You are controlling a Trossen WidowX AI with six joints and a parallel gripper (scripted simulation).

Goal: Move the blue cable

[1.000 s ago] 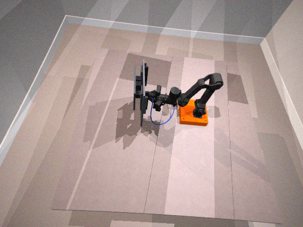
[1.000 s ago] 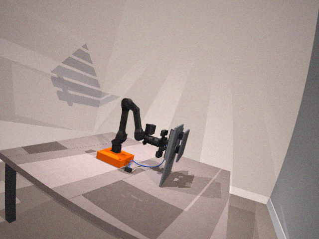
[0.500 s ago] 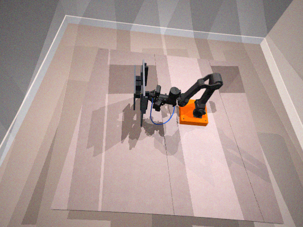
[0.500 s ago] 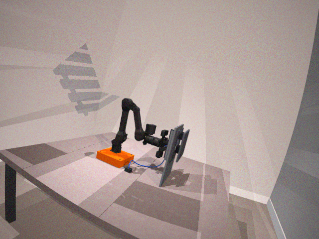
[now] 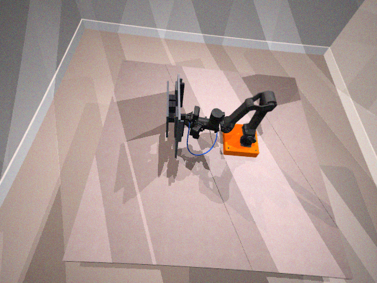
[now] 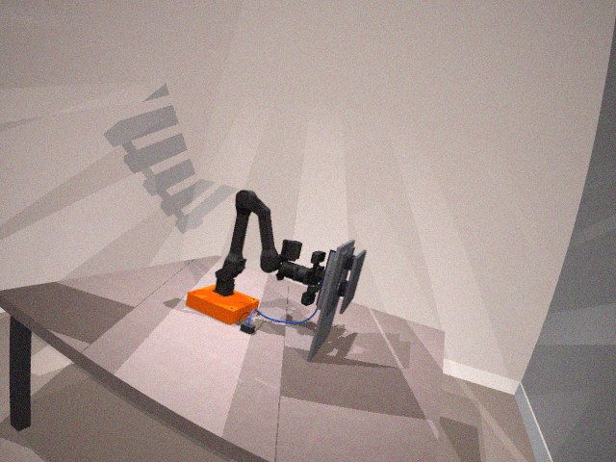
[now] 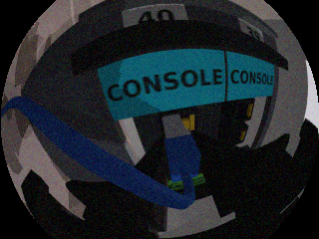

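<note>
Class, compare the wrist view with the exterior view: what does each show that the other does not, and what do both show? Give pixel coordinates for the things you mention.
Only the wrist view: two teal CONSOLE labels [image 7: 166, 82] [image 7: 251, 82], the numbers 40 and 39 above them, and the blue plug [image 7: 181, 151].

Only the exterior view: the orange base [image 6: 211, 309], a small black block [image 6: 247, 328] at one end of the cable, and a table leg [image 6: 20, 377].

Both: the blue cable [image 6: 288, 321] [image 7: 85, 149] and parts of the gripper [image 6: 314, 278] [image 7: 186, 181].
</note>
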